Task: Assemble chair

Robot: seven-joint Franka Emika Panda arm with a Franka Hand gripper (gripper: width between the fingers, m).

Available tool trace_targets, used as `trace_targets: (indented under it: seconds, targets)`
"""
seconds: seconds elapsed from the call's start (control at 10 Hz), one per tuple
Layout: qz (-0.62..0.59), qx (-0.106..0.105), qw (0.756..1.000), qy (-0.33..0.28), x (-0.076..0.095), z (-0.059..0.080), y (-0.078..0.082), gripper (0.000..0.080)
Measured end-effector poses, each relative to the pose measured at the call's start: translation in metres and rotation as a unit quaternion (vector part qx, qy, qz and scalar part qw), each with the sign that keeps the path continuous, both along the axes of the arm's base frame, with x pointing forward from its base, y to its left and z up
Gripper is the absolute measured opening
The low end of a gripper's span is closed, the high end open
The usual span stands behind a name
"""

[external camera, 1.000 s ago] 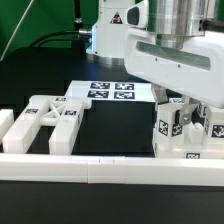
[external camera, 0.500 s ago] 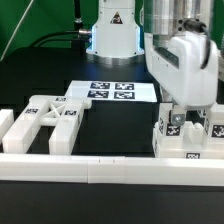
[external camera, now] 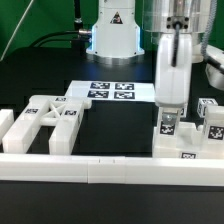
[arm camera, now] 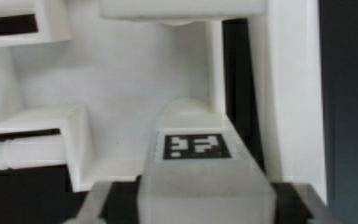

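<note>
My gripper (external camera: 168, 112) hangs straight down at the exterior view's right, just behind the rail. It is shut on a narrow white chair post with a tag (external camera: 168, 127). The post stands upright on a larger white chair piece (external camera: 186, 150). Beside it stands another tagged chair piece (external camera: 210, 116). In the wrist view the tagged post (arm camera: 194, 130) runs down between the grey fingers (arm camera: 101, 200) of the gripper (arm camera: 194, 205), with a white cut-out chair part (arm camera: 140, 70) beyond it. A cut-out chair frame (external camera: 50, 118) lies at the exterior view's left.
A long white rail (external camera: 100, 165) runs along the table's near edge. The marker board (external camera: 112, 90) lies at the back middle, in front of the robot base (external camera: 115, 30). A small white block (external camera: 5, 125) sits at the far left.
The hand has turned about its upright axis and now shows its narrow side. The tagged post in its grip has turned round with it. The frame at the left has not moved.
</note>
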State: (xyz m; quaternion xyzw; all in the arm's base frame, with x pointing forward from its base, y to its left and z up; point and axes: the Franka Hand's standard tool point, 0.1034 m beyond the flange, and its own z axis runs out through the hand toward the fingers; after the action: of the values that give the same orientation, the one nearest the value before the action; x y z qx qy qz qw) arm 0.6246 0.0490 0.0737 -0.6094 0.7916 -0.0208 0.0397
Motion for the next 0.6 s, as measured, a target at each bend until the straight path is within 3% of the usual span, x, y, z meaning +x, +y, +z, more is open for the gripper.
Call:
trace_targets:
  seconds: [0.2, 0.4, 0.6]
  targets:
    - [0.031, -0.002, 1.0, -0.001, 0.0001, 0.0001, 0.0, 0.0289]
    - [0.079, -0.004, 0.997, 0.005, -0.0002, 0.0007, -0.0021, 0.0602]
    - [0.219, -0.013, 0.976, 0.003, 0.0038, 0.0068, -0.0005, 0.0635]
